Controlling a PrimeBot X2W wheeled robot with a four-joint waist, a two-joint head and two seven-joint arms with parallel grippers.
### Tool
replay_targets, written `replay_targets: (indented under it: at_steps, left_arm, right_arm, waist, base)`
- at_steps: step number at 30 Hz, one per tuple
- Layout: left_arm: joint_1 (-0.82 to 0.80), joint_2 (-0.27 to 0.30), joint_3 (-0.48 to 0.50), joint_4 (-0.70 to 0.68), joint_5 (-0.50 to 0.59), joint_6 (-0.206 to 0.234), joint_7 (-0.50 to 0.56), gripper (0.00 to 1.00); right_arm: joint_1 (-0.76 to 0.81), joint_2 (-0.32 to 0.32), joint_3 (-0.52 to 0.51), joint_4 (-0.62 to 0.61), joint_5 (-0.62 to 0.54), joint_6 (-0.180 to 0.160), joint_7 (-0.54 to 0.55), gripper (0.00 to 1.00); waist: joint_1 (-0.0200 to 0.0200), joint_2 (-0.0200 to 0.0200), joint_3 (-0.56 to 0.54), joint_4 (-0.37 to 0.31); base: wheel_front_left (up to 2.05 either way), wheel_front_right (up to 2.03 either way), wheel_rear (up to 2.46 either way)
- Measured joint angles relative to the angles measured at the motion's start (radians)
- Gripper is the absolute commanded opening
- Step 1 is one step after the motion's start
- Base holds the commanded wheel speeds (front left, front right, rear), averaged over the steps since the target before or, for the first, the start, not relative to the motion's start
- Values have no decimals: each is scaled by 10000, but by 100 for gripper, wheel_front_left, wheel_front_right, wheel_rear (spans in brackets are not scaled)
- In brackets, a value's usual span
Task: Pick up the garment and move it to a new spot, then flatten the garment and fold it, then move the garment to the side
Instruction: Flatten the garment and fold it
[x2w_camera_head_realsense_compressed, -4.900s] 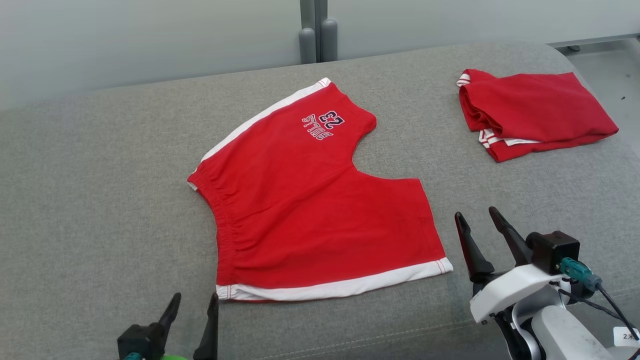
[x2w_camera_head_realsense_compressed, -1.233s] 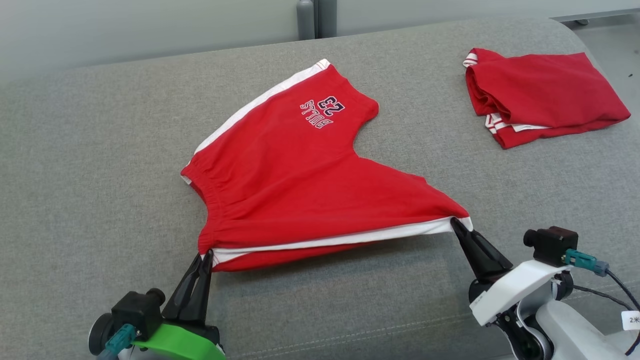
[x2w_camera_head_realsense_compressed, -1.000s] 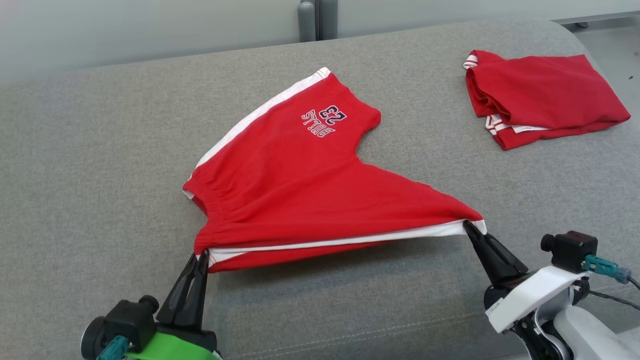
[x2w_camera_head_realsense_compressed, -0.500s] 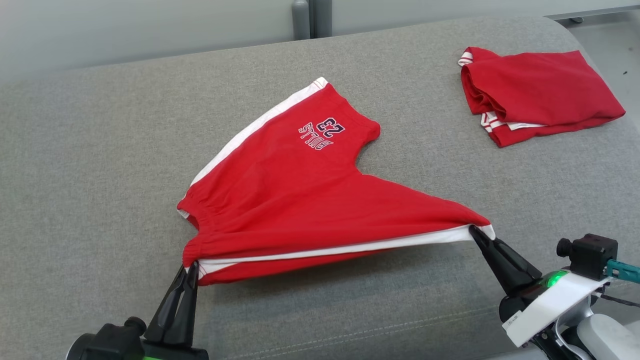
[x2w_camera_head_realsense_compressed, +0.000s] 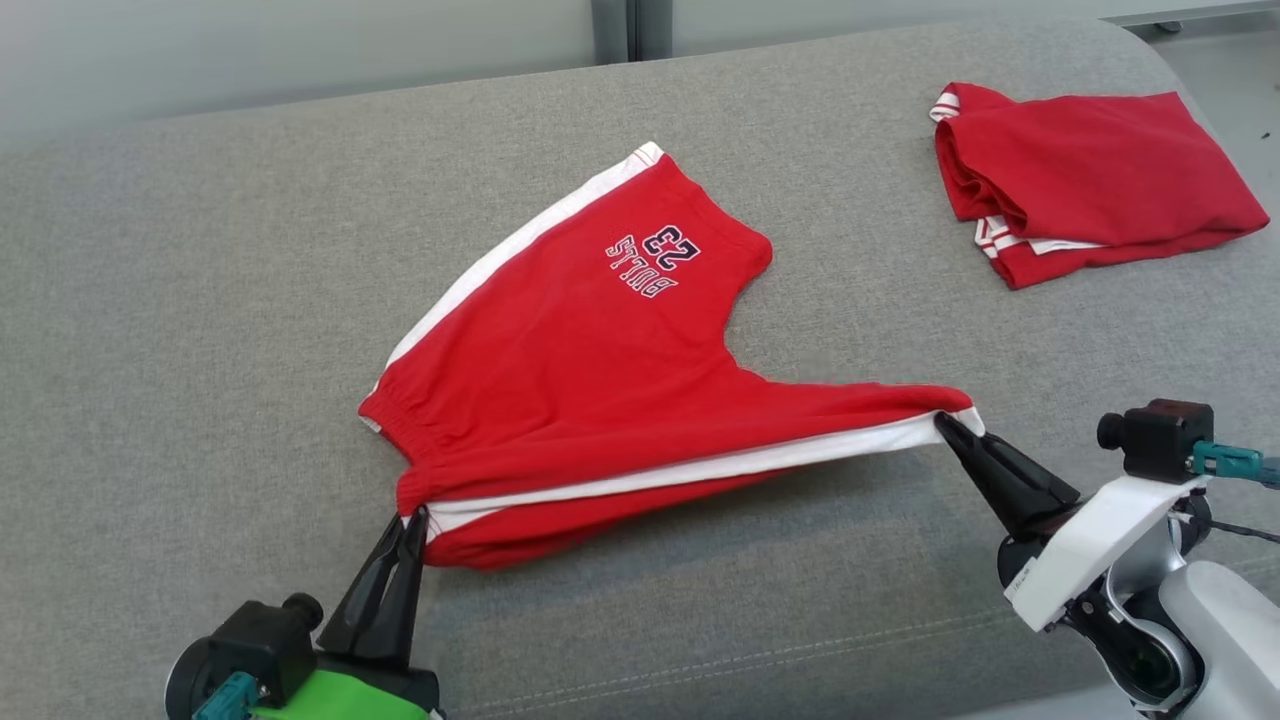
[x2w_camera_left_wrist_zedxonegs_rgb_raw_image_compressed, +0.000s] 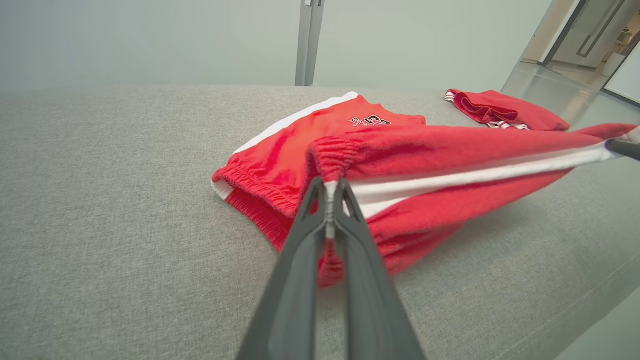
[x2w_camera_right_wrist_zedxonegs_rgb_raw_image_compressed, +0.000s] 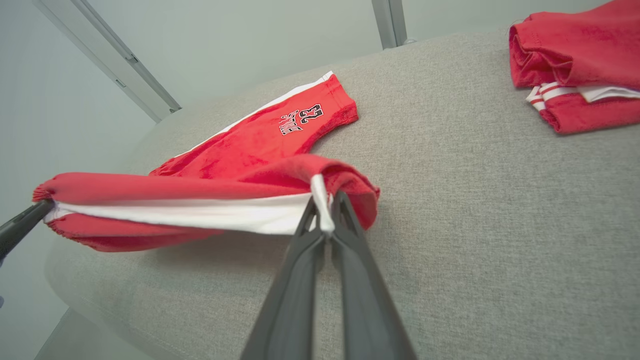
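Note:
Red shorts with white side stripes and a "BULLS 23" print lie on the grey cushion, their far leg flat and the near leg lifted. My left gripper is shut on the near waistband corner. My right gripper is shut on the near leg's hem corner. The white stripe hangs taut between the two grips, a little above the cushion. The right finger shows at the right edge of the left wrist view.
A second red garment, folded, lies at the cushion's far right, also seen as a folded pile in the right wrist view. The grey cushion stretches wide on the left. Its front edge runs just before my grippers.
Both grippers closed on the near edge of the shorts and raised it off the cushion. Over the last second the lifted edge stayed taut while the camera shifted slightly.

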Motion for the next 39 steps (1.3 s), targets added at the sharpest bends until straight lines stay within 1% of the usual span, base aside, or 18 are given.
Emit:
replay_targets:
  at_steps: [7,15,21,22,27,32,34,39]
  left_arm:
    - [-525,-211,201,412,-332,2,274,0]
    - [-2047,-514,205,1060,-633,31,700,0]
    - [-3063,-708,35,1674,-721,119,999,0]
    - [-3415,-815,-8,1921,-834,194,1179,0]
    - [-4180,-903,-35,2476,-1118,479,1348,0]
    - [-4874,-968,-293,2882,-1367,600,1475,0]
    - [-5149,-1005,-418,3035,-1450,604,1476,0]
    - [-5773,-1034,-610,3354,-1703,782,1461,0]
  right_arm:
    - [-869,130,211,351,138,0,579,0]
    - [-3135,100,481,951,142,-2,1812,0]
    - [-4650,176,644,1772,328,-2,2876,0]
    - [-5084,173,692,2086,343,-2,3221,0]
    - [-6127,274,869,2763,380,-2,3946,0]
    - [-7046,305,945,3363,359,-2,4447,0]
    - [-7377,293,982,3572,303,-2,4579,0]
    - [-8142,318,1139,4056,180,-2,4832,0]
  waist:
    - [0,0,215,81]
    - [0,0,691,336]
    - [0,0,1076,815]
    - [0,0,1207,1006]
    - [0,0,1577,1500]
    - [0,0,2007,1970]
    - [0,0,2189,2150]
    - [0,0,2644,2542]
  base:
    - [0,0,0]
    - [0,0,0]
    - [0,0,0]
    - [0,0,0]
    - [0,0,0]
    - [0,0,0]
    - [0,0,0]
    - [0,0,0]
